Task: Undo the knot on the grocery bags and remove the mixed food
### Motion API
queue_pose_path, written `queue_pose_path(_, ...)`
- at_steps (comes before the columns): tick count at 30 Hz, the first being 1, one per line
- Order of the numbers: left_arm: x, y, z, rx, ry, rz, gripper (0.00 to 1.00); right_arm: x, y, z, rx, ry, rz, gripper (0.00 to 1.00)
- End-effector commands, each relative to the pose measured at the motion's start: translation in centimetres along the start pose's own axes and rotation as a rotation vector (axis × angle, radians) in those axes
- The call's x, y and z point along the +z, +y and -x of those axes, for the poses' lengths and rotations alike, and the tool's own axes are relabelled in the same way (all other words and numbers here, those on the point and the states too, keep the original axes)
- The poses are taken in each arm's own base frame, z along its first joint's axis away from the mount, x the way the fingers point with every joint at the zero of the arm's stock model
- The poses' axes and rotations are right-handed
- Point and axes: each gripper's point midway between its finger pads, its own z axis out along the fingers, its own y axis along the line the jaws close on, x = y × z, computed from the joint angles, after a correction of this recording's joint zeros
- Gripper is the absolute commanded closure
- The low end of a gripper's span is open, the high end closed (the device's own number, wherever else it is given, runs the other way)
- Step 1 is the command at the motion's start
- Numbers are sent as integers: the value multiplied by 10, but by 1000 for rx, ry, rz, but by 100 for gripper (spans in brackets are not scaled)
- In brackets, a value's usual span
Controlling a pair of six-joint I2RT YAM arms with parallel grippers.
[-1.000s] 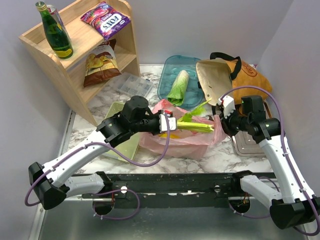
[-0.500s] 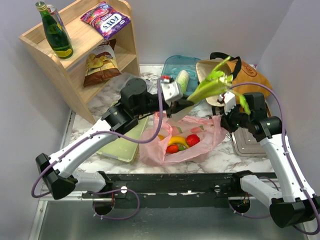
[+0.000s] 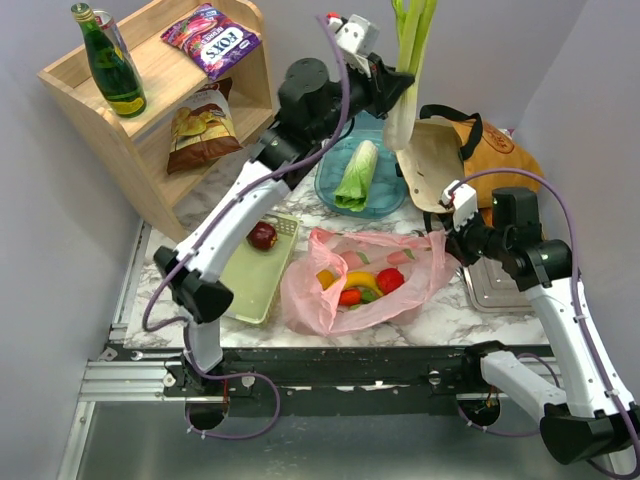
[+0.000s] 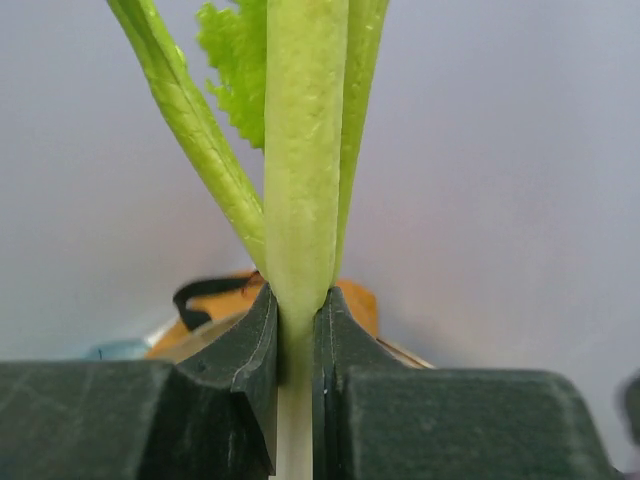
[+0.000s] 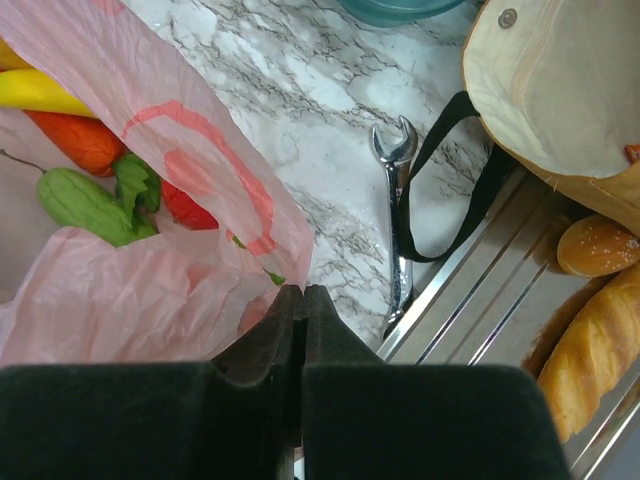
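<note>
My left gripper (image 3: 397,88) is raised high over the back of the table, shut on a pale-green leafy stalk (image 3: 412,40) that stands upright; the left wrist view shows the jaws (image 4: 297,305) pinching the stalk (image 4: 305,150). The pink plastic bag (image 3: 330,290) lies open in the middle, holding a banana (image 5: 35,90), a red-orange carrot-like piece (image 5: 85,140), a green vegetable (image 5: 85,200) and red fruit (image 3: 389,279). My right gripper (image 5: 302,292) is shut on the bag's right edge (image 5: 250,200). The knot is out of view. The orange tote (image 3: 495,150) lies at the back right.
A teal tray (image 3: 335,140) behind the bag holds another leafy vegetable (image 3: 357,175). A dark red fruit (image 3: 262,236) sits on a green tray (image 3: 250,290). A wrench (image 5: 397,215) and a metal tray (image 5: 480,300) with bread (image 5: 600,340) lie right. A wooden shelf (image 3: 150,150) stands back left.
My left arm has lifted the leafy stalk out of the pink bag, up and back to high above the teal tray. My right gripper has kept its hold on the bag's edge.
</note>
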Motion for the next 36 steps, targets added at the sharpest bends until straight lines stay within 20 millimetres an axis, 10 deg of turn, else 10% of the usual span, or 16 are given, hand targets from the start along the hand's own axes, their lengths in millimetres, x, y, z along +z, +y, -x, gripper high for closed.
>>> queue_pose_path(1, 21, 51, -124, -202, 253, 154, 100, -13, -4, -4, 9, 13, -53, 100)
queue_pose_path(11, 19, 132, -253, -483, 407, 321, 100, -23, -3, -13, 60, 63, -78, 99)
queue_pose_path(28, 7, 170, -326, -701, 479, 433, 94, -25, -11, -11, 98, 109, -102, 99)
queue_pose_path(36, 15, 175, -322, -635, 462, 391, 34, -25, -12, -8, 93, 120, -98, 99)
